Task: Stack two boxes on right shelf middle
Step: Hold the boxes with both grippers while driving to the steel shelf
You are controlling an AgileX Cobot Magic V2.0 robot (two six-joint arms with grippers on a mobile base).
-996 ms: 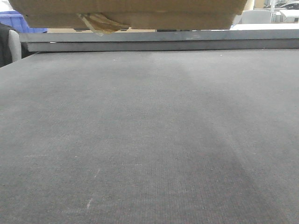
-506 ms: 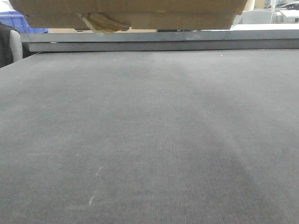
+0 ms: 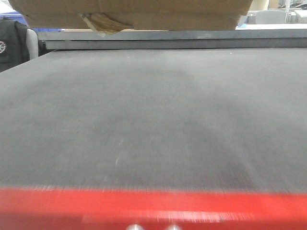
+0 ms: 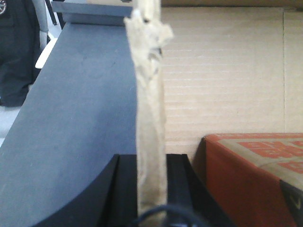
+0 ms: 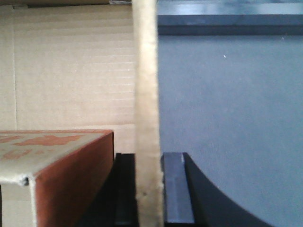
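Observation:
A tan cardboard box (image 3: 144, 12) hangs at the top of the front view, above the dark grey tabletop (image 3: 153, 120). A loose yellowish tape strip (image 3: 103, 24) dangles under it. My left gripper (image 4: 151, 161) is shut on the box's left wall, seen edge-on. My right gripper (image 5: 149, 158) is shut on the right wall in the same way. Inside the tan box (image 4: 222, 80) lies a second box (image 4: 246, 175) with red sides and red print on top, also in the right wrist view (image 5: 71, 175). The shelf does not show plainly.
A raised grey lip (image 3: 172, 40) runs along the table's far edge. A dark jacket on a chair (image 3: 12, 43) stands at the left. A blurred red band (image 3: 153, 208) with two small shiny heads (image 3: 136, 227) crosses the bottom of the front view.
The front view has shifted: the red band has come in at the bottom, and the jacket and chair now show more at the left. The box stays at the top.

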